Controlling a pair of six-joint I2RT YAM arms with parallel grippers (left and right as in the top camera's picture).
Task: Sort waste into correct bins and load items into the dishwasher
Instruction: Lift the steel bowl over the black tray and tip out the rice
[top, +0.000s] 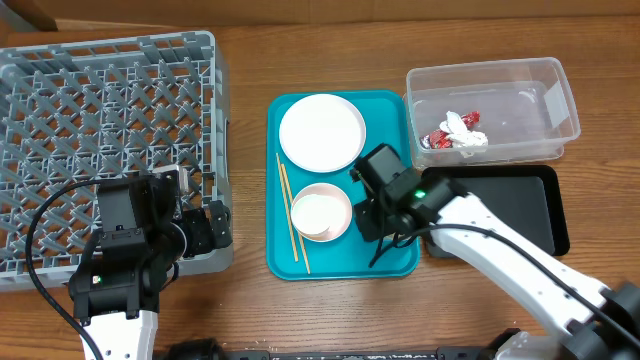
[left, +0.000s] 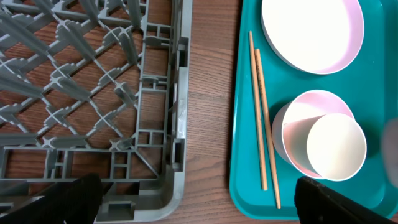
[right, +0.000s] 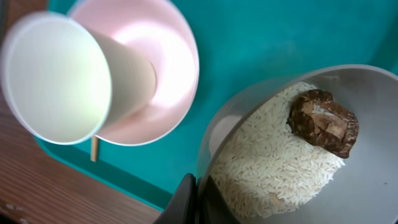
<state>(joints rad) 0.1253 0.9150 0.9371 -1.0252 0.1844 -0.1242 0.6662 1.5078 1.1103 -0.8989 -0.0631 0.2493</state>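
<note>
Rice (right: 273, 162): heaped in pale bowl (right: 373, 186) beside brown lump (right: 323, 121), just above teal tray (top: 388, 120).
Right claw (right: 194, 198): pinching that bowl's rim.
Left claw (left: 196, 194): fingers spread wide, empty, at rack (left: 93, 81) corner.
Cup (right: 56, 78): tipped inside pink bowl (right: 168, 56).

The rack (top: 110, 150) stood left of the flat tray (top: 340, 262). On that tray the plate (top: 322, 133) lay behind the bowl (top: 325, 188) holding the cup (top: 318, 216). The chopsticks (top: 292, 215) lay to its left, and a second bowl (right: 379, 162) with rice (right: 273, 162) and food lump (right: 323, 121) was held above the tray to its right. The tub (top: 545, 100), containing the wrapper (top: 455, 133), sat behind the shallow tray (top: 530, 215).
</note>
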